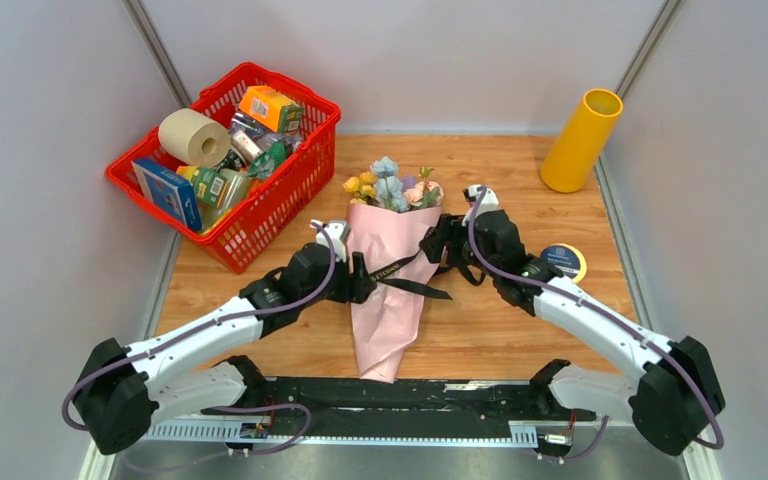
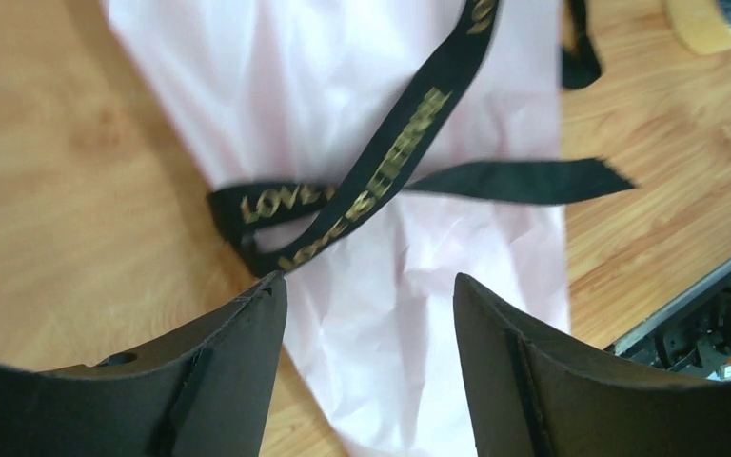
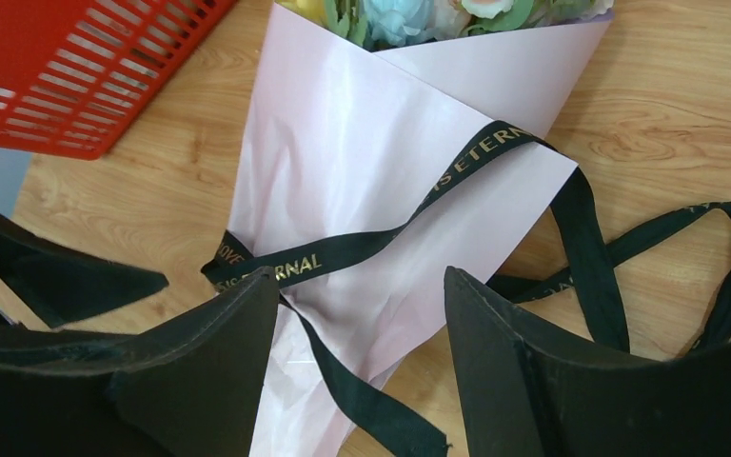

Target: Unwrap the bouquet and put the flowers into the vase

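From overhead, the bouquet [image 1: 388,290] lies flat in the middle of the surface [image 1: 500,330], tip toward the arms, with the flowers [image 1: 392,188] poking out the far end. The vase [image 1: 580,140] stands upright in the far right corner, well apart. Only the wrist cameras show the rest. The left fingers [image 2: 228,371] and right fingers [image 3: 533,371] are both spread, grasping nothing, one on either side of the pink paper. The black ribbon [image 3: 295,265], gold-lettered, lies slack across the cone, loops trailing onto the wood.
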